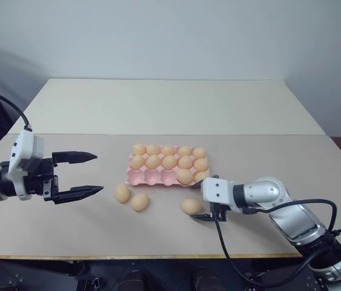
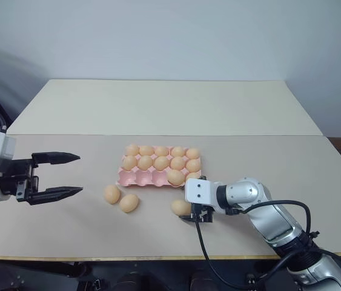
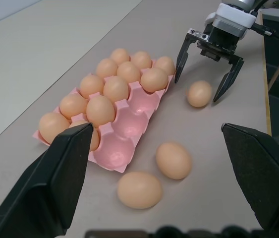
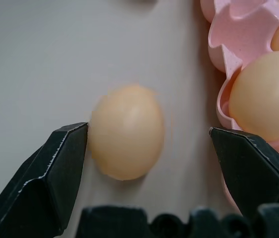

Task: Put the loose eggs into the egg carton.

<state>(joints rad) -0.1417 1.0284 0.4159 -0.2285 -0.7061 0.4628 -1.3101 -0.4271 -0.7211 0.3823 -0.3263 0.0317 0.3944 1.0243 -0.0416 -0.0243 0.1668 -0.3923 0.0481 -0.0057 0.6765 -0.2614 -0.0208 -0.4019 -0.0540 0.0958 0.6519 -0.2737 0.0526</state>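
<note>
Wide-open right gripper (image 1: pixel 203 199) straddles a smooth oval egg (image 1: pixel 191 206) beside the pink moulded carton (image 1: pixel 148 177).

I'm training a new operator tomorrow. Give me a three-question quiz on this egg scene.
1. How many loose eggs lie on the table outside the egg carton?
2. True or false: the right gripper has open jaws around an egg.
3. Which gripper is farther from the carton: A left gripper, B right?

Key: 1. Three. 2. True. 3. A.
</note>
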